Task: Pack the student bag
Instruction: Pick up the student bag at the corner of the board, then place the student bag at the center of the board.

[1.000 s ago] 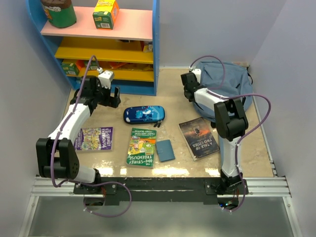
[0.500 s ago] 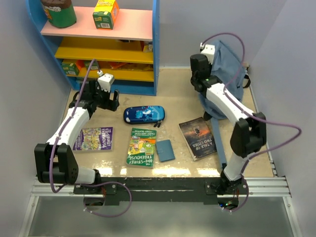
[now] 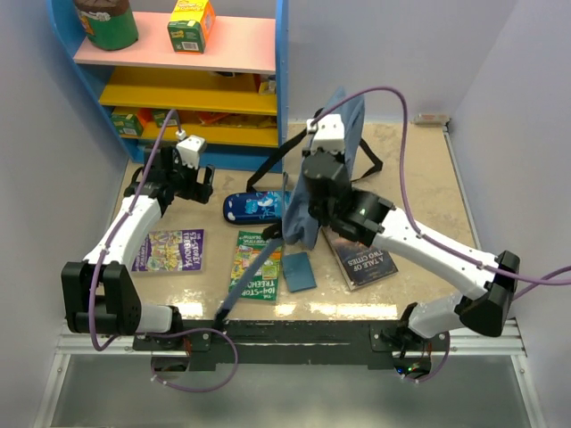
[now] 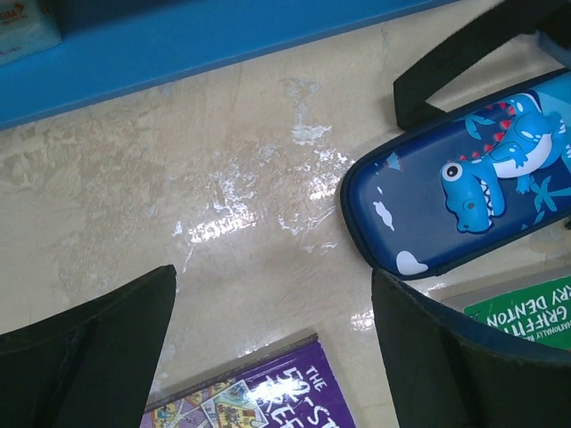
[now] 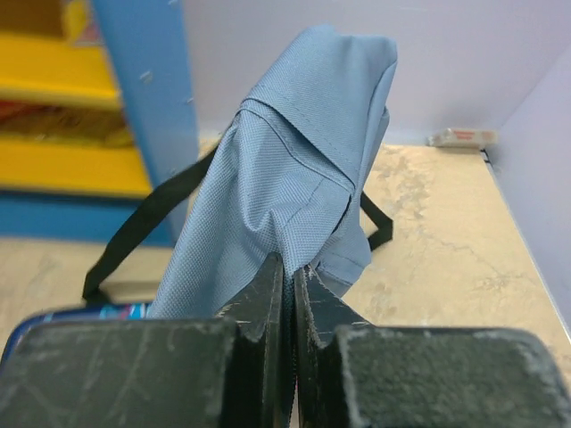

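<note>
student bag (image 3: 302,223) | slate-blue fabric, hanging limp and upright over the middle of the worktop (image 3: 419,169) | right fingers (image 5: 264,294) are pinching a fold of its cloth | long strap (image 3: 245,285) trailing toward the near-left edge | black cords (image 3: 266,169) dangling on both sides

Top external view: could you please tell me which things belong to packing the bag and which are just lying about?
Job: student bag, held by right gripper; likely pencil case, green book, purple book, dark book, notebook.
Lying about: shelf, green box, jar.
</note>
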### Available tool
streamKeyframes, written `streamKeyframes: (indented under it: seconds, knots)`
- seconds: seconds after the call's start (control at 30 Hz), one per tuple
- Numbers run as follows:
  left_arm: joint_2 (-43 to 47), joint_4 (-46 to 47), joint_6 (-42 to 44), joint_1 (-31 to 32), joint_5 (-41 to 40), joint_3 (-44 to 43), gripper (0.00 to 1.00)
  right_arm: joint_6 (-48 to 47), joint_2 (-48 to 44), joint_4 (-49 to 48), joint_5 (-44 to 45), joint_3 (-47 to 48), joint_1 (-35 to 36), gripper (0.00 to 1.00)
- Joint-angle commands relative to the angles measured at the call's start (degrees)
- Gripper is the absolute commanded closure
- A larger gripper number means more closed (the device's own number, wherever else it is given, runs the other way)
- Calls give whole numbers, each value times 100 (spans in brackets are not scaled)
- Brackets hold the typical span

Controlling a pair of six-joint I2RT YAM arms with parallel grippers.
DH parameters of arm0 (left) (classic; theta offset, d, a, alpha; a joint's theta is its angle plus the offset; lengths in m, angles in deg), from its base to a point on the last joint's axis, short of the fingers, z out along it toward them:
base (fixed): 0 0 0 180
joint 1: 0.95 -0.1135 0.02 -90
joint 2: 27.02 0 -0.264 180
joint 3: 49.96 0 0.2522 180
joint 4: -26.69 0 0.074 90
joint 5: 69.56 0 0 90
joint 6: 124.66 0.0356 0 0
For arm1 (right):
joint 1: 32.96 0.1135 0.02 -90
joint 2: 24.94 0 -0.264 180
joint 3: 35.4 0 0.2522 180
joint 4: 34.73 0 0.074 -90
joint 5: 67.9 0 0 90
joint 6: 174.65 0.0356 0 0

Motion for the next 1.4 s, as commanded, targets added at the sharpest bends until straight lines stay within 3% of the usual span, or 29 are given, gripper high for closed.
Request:
streamKeyframes:
  seconds: [0.0,0.17,0.23,0.4,0.5,0.63,0.73,0.83,0.97,1.07,1.3,1.37]
  knots:
    - [142,100,-55,-22,-227,-41,5,-413,-387,16,880,-92,859,100]
    - [107,118,-204,-22,-377,-76,3,-1362,-448,-423,-15,-408,1659,100]
    - [98,144,-222,-22,-491,-76,2,-1740,-571,-704,-894,-697,1913,100]
    - [89,179,-275,-135,-676,-146,0,-1575,-274,-363,-2160,-734,2205,100]
    - [89,83,-319,-232,-536,-383,0,-1295,174,-301,-2608,-813,2503,94]
    - [116,-102,-293,-645,-167,-840,0,-626,1061,-310,-3189,-831,2907,45]
    - [142,-269,-143,-813,80,-1183,0,-133,1651,-345,-3506,-743,3013,24]
    - [212,-330,32,-839,176,-1324,0,95,1749,-389,-3445,-699,3022,12]
    - [169,-629,252,-813,1017,-1290,0,148,1284,-511,-3278,-768,2961,8]
    - [186,-682,401,-577,1309,-1097,0,437,556,-652,-3243,-1075,2541,10]
    - [160,-507,578,513,1302,-779,0,1326,-1141,-820,-3409,-2437,310,21]
    - [-15,-445,552,855,1275,-823,0,1571,-1388,-741,-3226,-2605,44,22]
